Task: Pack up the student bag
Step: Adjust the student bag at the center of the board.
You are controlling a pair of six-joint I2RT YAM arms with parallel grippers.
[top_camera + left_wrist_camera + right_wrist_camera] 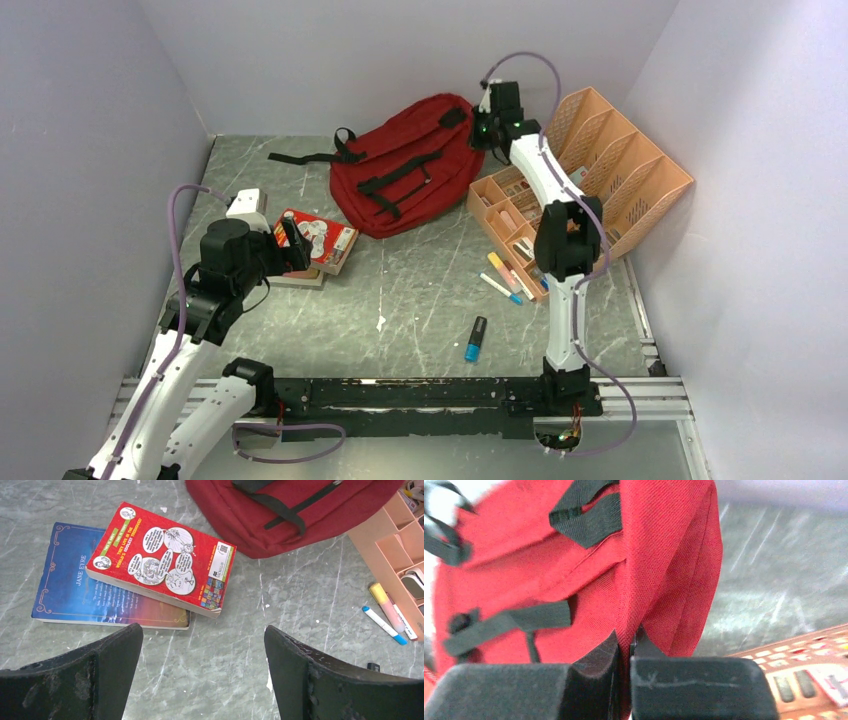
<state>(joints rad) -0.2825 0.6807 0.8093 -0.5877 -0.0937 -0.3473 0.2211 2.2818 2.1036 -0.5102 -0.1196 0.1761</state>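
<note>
Far back, dark-red student bag [425, 150] lies tilted, black straps [393, 182] upward.

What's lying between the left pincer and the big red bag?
Two books: a red book resting on a blue book, then bare table before the student bag. The left wrist view shows it.

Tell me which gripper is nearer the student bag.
Right. The right gripper is shut on fabric of the student bag; the left gripper hangs open near the books, apart from the bag.
</note>
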